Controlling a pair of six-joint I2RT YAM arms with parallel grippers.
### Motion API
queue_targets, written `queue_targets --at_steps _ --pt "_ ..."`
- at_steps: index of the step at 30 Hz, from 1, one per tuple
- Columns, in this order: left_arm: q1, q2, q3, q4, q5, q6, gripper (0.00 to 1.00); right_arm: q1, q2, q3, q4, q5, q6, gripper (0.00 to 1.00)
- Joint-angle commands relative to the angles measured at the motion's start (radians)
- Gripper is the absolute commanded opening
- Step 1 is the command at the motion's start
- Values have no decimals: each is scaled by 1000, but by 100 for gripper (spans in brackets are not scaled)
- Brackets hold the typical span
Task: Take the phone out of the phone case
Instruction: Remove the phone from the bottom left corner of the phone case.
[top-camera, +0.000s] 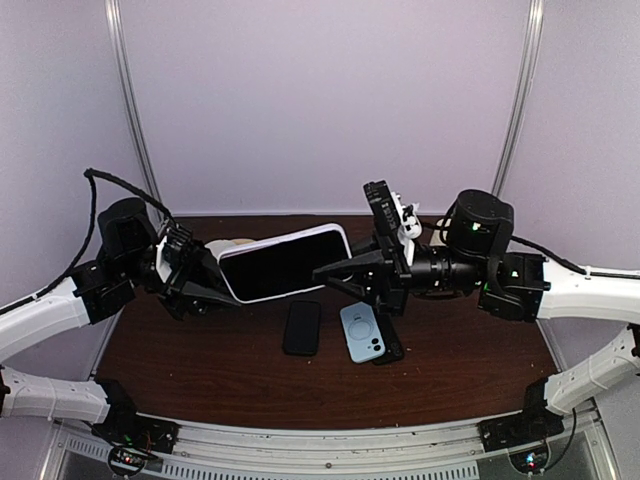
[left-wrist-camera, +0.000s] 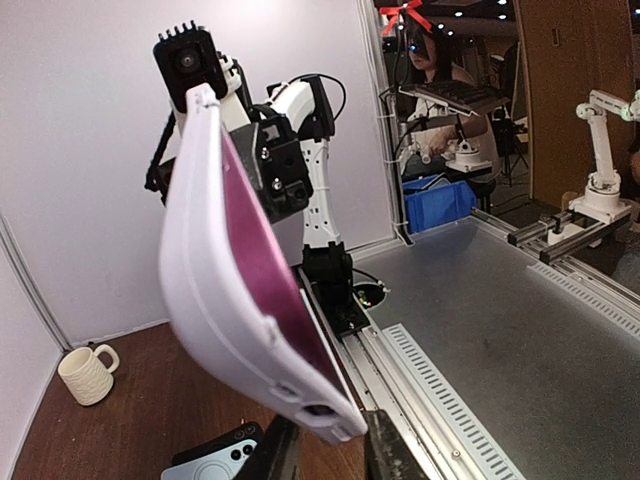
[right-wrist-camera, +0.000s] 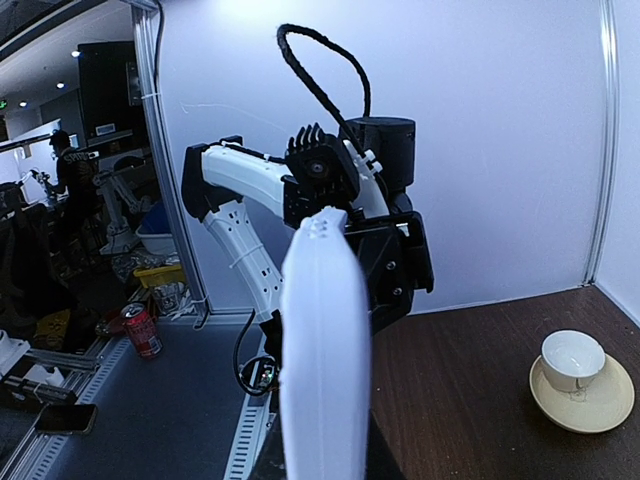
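The phone (top-camera: 285, 265), dark screen up, sits in a white phone case (top-camera: 283, 240) held in the air between my two arms. My left gripper (top-camera: 222, 290) is part open at the case's left end. In the left wrist view its two dark fingers (left-wrist-camera: 272, 450) flank the case's lower corner (left-wrist-camera: 330, 410), and the screen (left-wrist-camera: 265, 280) shows purple. My right gripper (top-camera: 340, 272) is shut on the right end. The right wrist view shows the case edge-on (right-wrist-camera: 322, 340), rising from between the fingers, whose tips are mostly hidden.
On the brown table lie a black phone (top-camera: 302, 327) and a light blue cased phone (top-camera: 362, 333) resting on another dark one (top-camera: 388, 348). A cream mug (left-wrist-camera: 88, 374) and a cup on a saucer (right-wrist-camera: 573, 380) stand at the back.
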Motion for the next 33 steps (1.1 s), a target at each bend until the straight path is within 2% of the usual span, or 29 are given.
queue_targets --at_steps 1,7,12,15,25,29,33 --pt "5 5 28 -5 25 15 25 1 -18 56 55 -47 -28 0" --pt "5 14 29 -8 27 15 25 0 -11 59 57 -79 -39 0" --pt "5 11 31 -22 34 29 38 0 -18 58 17 -41 -88 0" --pt "4 14 37 -42 38 45 40 0 -12 66 -13 -29 -112 0" --pt "5 23 49 -71 51 57 41 0 -12 47 -1 7 -157 0" --pt "5 29 50 -72 59 60 32 0 -3 43 11 -5 -150 0" --pt "5 35 54 -72 57 58 30 0 -5 37 14 -23 -157 0"
